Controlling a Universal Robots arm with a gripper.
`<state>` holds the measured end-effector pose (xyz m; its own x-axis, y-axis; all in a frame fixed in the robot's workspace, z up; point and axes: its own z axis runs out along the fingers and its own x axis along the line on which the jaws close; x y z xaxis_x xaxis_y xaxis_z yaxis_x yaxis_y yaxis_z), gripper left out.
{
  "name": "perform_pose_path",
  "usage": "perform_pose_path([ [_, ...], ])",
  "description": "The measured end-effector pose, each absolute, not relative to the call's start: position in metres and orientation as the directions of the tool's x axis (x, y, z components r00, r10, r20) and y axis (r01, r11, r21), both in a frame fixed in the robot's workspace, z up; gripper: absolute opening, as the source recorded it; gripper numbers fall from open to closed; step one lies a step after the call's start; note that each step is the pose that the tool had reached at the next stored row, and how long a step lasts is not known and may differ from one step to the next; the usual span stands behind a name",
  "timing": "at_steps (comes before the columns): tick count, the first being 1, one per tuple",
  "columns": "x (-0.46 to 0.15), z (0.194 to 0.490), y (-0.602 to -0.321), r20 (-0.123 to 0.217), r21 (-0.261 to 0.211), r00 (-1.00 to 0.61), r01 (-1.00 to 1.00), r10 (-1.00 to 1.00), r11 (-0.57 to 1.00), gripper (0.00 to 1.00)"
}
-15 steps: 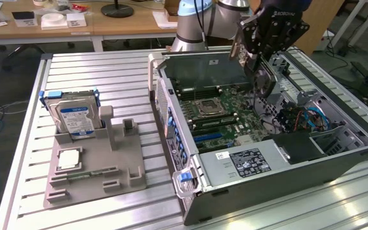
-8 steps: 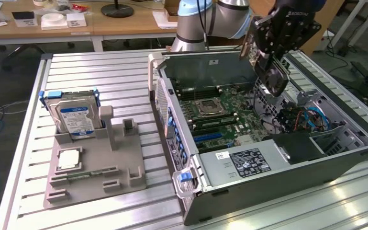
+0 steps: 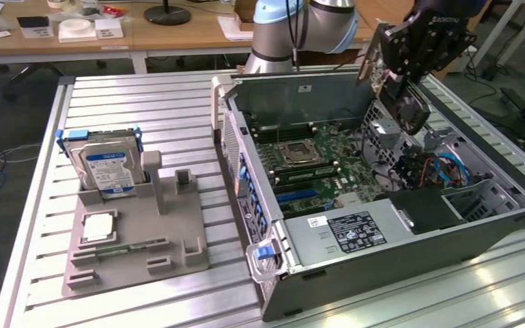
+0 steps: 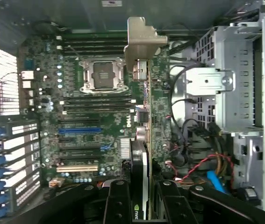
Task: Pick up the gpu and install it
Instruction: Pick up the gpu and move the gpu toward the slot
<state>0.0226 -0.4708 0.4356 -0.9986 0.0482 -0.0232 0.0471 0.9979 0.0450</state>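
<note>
The gpu [image 3: 411, 108] hangs on edge over the open computer case [image 3: 480, 236], above its right-hand half in the exterior view, clear of the motherboard [image 3: 310, 158]. It is a dark card with a black cooler, and my gripper [image 3: 397, 76] is shut on it from above. In the wrist view the gpu [image 4: 147, 135] is edge-on with its silver bracket [image 4: 141, 42] at the far end. It is clamped between the black fingers [image 4: 118, 200] of my gripper [image 4: 144, 189]. The motherboard's [image 4: 43, 79] blue slot [image 4: 78, 131] and pale slot [image 4: 76, 168] lie beside the card.
A drive cage [image 4: 225, 88] and loose cables [image 4: 202, 168] sit close beside the card inside the case. On the exterior view's left, a grey holder [image 3: 175, 256] carries a hard drive [image 3: 107, 167] and a memory stick [image 3: 121, 250]. Desks stand behind the arm's base [image 3: 289, 31].
</note>
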Motion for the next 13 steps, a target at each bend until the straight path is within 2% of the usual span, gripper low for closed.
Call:
perform_pose_path([
  [13, 0.038, 0.436, -0.463, -0.023, 0.045, -0.999, 0.047, 0.048, 0.998, 0.27],
])
